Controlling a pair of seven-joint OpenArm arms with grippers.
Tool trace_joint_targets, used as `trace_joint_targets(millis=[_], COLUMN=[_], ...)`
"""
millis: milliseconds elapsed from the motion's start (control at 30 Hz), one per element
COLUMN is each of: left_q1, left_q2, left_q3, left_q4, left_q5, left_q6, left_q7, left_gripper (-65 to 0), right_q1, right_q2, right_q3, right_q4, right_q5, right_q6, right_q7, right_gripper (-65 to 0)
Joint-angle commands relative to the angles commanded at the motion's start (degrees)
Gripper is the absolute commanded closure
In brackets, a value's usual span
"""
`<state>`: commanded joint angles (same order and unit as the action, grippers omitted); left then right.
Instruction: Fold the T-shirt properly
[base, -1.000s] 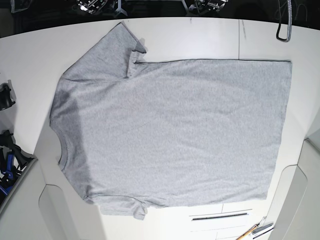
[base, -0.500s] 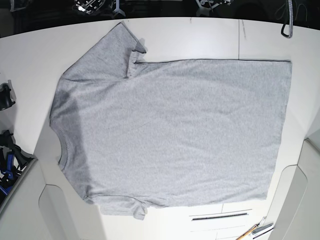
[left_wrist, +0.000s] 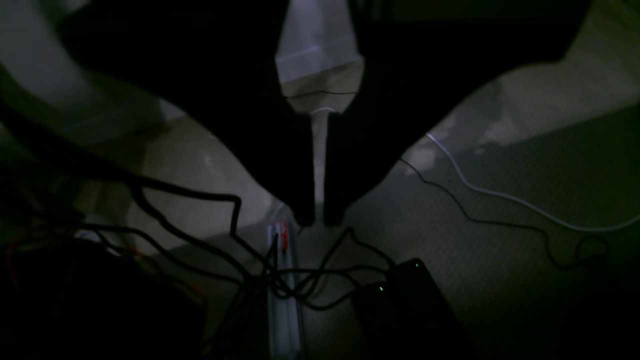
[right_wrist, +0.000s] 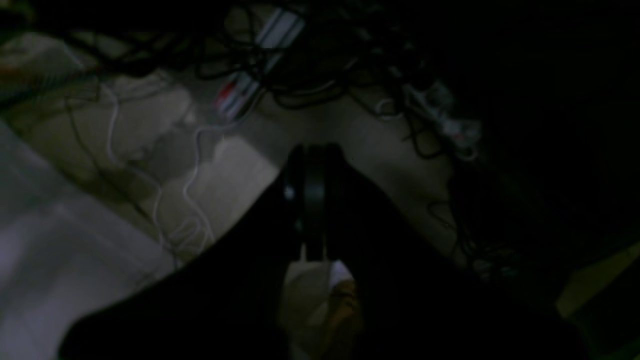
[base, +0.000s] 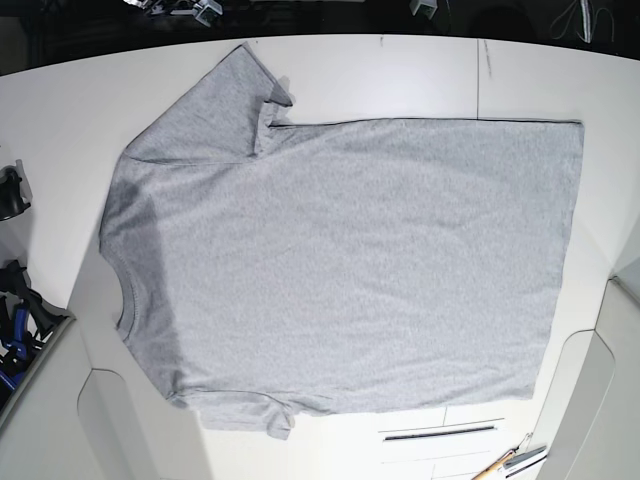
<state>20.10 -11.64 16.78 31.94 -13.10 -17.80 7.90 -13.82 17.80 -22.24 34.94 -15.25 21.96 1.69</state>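
- We see the T-shirt (base: 340, 265) spread flat on the white counter (base: 60, 120), plain grey side up, no lettering showing.
- Its neck opening sits at the shirt's left edge in the base view; the hem runs straight down the shirt's right edge.
- The far sleeve, above the shirt's body, has a small corner turned back on itself; the near sleeve, below the body, lies on the counter.
- A darker shadow covers the shoulder area beside the neck.
- Neither arm reaches over the shirt (only small bits of hardware show beyond the counter's far edge).
- In the left wrist view, our left gripper (left_wrist: 319, 220) points down at a dim floor strewn with black cables (left_wrist: 200, 240); its fingers are pressed nearly together, only a thin slit between them, gripping nothing.
- In the right wrist view, our right gripper (right_wrist: 315, 152) is likewise clenched on nothing, over dark floor with tangled wires (right_wrist: 310, 75).
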Motion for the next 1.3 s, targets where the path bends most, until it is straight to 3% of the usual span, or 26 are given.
trace_joint_targets(millis=[133, 267, 433, 467, 533, 700, 933, 1133, 1300], left_q1=[3.34, 7.08, 12.46, 13.66, 16.37, 24.79, 36.33, 45.72, 50.18], left_q2=[0.0, -0.02, 0.0, 0.02, 0.0, 0.0, 0.02, 0.0, 0.0], left_q3=[-0.04, -2.45, -10.51, -12.13, -15.08, -21.94, -29.33, -36.28, -42.62], left_q4=[3.34, 8.48, 15.91, 17.53, 20.98, 31.01, 47.63, 61.0, 69.55], left_q5=[-0.02, 0.02, 0.0, -0.02, -0.11, -6.25, -9.42, -10.97, -13.09], left_q6=[0.0, 0.0, -0.02, -0.59, -4.09, -9.03, -9.03, -9.01, -9.03], left_q7=[0.0, 0.04, 0.04, 0.07, 0.07, 2.75, 4.66, 5.68, 5.68], left_gripper=[-4.3, -4.3, -4.3, -4.3, -4.3, -4.3, -4.3, -4.3, -4.3], right_q1=[-4.22, -8.52, -13.7, -14.78, -17.27, -23.87, -31.78, -34.64, -34.6], right_q2=[3.26, 6.08, 9.7, 10.69, 12.83, 18.69, 26.21, 29.14, 29.14], right_q3=[0.0, 0.0, 0.0, 0.0, 0.0, 0.0, 0.7, 7.28, 15.06], right_q4=[5.14, 10.99, 18.95, 20.72, 24.65, 36.13, 53.11, 65.35, 71.45], right_q5=[3.91, 3.91, 5.33, 7.15, 10.99, 12.92, 13.7, 25.7, 34.58], right_q6=[0.0, 1.2, 6.73, 7.48, 8.55, 8.5, 8.5, 8.52, 8.55], right_q7=[-0.02, -0.02, -0.02, -0.02, -0.02, -0.04, -0.9, -7.74, -7.98], right_gripper=[0.0, 0.0, 0.0, 0.0, 0.0, 0.0, 0.0, 0.0, 0.0])
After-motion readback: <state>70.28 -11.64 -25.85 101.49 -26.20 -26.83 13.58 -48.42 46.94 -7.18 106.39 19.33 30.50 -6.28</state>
